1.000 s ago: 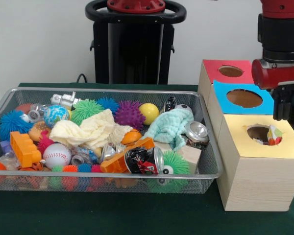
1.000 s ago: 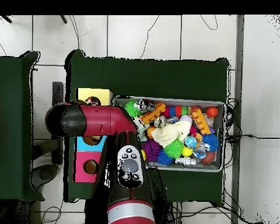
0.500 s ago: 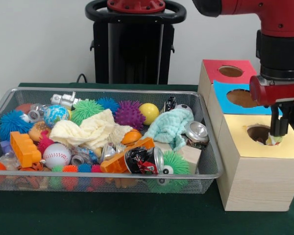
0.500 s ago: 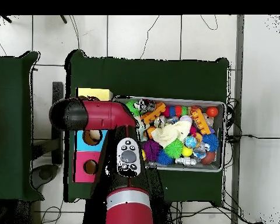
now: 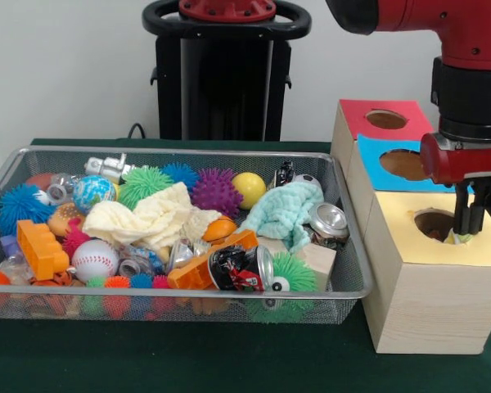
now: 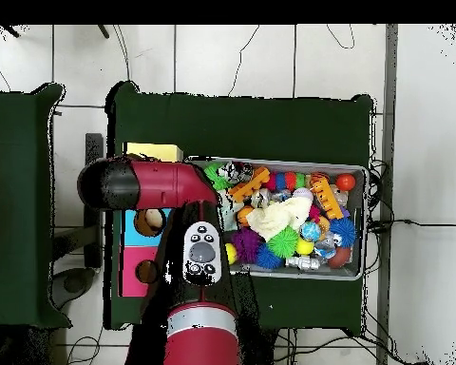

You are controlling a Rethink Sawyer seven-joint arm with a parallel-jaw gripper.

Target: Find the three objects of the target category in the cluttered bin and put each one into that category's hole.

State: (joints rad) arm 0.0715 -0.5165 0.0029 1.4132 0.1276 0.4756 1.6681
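My gripper (image 5: 468, 229) points straight down with its tips at the rim of the round hole in the yellow-topped wooden box (image 5: 430, 282). The fingers stand close together, shut, with nothing held between them. A small pale green and white object (image 5: 457, 238) peeks out of the hole right beside the tips. The wire bin (image 5: 180, 152) to the left is full of spiky balls, cloths, cans and toy bricks. In the overhead view the red arm (image 6: 146, 183) covers the gripper and most of the yellow box (image 6: 154, 151).
A blue-topped box (image 5: 407, 164) and a red-topped box (image 5: 383, 119), each with a round hole, stand behind the yellow one. The bin (image 6: 364, 224) lies on a dark green table cloth (image 5: 188, 360). The black pedestal (image 5: 225, 82) rises behind the bin.
The gripper came down from above the yellow box onto its hole. The small coloured toy that sat on the hole's edge has sunk almost out of sight.
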